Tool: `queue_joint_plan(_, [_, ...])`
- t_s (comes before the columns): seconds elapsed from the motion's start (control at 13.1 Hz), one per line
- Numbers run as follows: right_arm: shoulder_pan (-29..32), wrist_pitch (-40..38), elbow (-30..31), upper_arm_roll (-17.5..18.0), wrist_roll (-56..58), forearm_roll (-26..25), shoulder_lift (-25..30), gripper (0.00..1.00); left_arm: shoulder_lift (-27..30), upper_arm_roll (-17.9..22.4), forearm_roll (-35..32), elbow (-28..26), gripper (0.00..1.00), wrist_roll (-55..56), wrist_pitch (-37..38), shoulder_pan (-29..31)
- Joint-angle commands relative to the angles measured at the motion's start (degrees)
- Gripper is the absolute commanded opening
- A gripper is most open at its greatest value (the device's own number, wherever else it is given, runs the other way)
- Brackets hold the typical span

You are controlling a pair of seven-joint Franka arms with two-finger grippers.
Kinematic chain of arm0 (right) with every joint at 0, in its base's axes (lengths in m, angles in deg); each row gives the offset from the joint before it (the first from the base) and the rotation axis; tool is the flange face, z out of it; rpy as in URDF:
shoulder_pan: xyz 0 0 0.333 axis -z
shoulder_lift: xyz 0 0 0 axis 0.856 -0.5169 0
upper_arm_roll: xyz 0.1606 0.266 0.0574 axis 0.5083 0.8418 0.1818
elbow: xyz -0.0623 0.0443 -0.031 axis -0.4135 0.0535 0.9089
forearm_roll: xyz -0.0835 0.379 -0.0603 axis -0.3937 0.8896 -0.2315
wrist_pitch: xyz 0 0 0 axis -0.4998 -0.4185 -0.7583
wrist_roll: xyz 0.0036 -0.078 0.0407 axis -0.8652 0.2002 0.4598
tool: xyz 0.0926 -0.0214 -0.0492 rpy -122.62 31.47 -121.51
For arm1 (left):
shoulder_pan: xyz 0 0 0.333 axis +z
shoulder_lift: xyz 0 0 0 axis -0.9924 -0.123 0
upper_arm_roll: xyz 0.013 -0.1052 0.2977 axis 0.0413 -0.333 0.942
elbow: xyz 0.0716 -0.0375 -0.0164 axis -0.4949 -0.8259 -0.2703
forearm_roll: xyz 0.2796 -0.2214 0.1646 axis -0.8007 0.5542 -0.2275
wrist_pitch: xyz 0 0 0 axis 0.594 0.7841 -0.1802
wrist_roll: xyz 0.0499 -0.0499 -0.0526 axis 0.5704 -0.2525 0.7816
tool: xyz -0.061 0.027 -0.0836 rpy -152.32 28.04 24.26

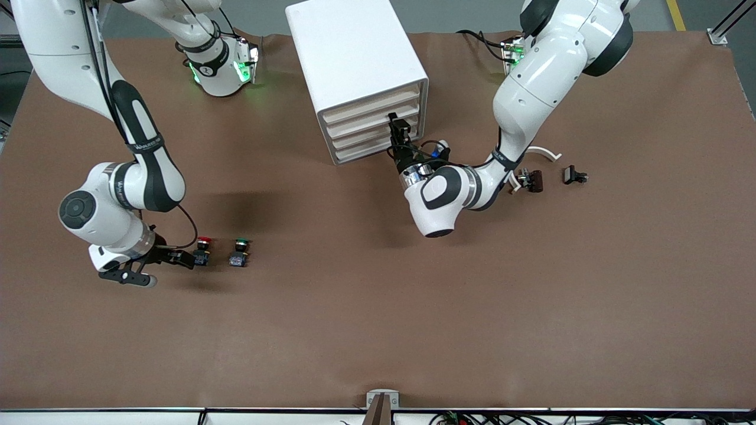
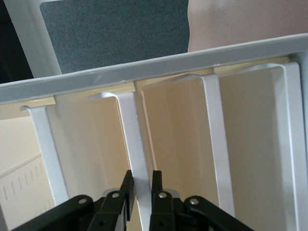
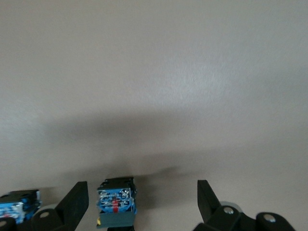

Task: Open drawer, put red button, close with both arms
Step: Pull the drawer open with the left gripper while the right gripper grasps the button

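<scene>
Nearest, my right gripper (image 1: 188,258) spreads wide near the red button (image 1: 202,250); my left gripper (image 2: 140,195) pinches a drawer handle (image 2: 132,139).

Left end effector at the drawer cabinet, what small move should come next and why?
Probably a short straight pull away from the cabinet. The left end effector is shut on a drawer handle, and every drawer looks closed. The right end effector moves open toward the red button, which needs an open drawer.
</scene>
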Motion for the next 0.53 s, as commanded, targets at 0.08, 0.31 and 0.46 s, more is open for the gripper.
queue_joint_plan(0.08, [-1.29,0.89,1.05,0.19,-2.15,2.49,0.0,1.0,-0.82,3.39,3.43,2.01,0.18,0.73,-1.45,0.55])
queue_joint_plan(0.31, [-2.79,0.97,1.84,0.1,-3.12,2.76,-0.18,1.0,-0.74,3.84,4.05,2.46,0.18,0.73,-1.71,1.78])
queue_joint_plan(0.46, [-3.4,0.97,2.19,0.1,-2.86,2.67,-0.53,1.0,-0.74,3.84,4.93,2.9,0.18,0.47,-2.5,3.09])
